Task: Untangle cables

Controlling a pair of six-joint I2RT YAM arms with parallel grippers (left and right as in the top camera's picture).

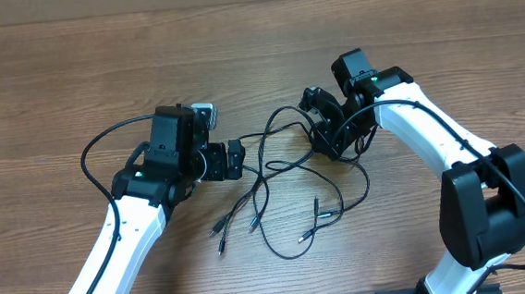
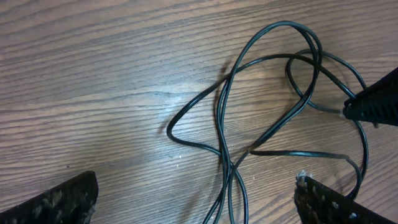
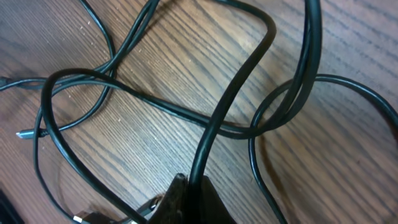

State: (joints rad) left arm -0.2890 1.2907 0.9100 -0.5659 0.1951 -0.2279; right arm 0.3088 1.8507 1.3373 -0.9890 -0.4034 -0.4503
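right pincer (image 3: 186,194) pinching one strand of cables (image 3: 310,50), left pincer (image 2: 198,202) wide beside them

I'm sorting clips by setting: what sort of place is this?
Likely a robotics lab bench: a wood-grain table, the white left arm and right arm working over it, and tangled black cables.

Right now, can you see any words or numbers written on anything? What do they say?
None: no word, number or label can be read on the cables, the left arm, the right arm or the wooden table.
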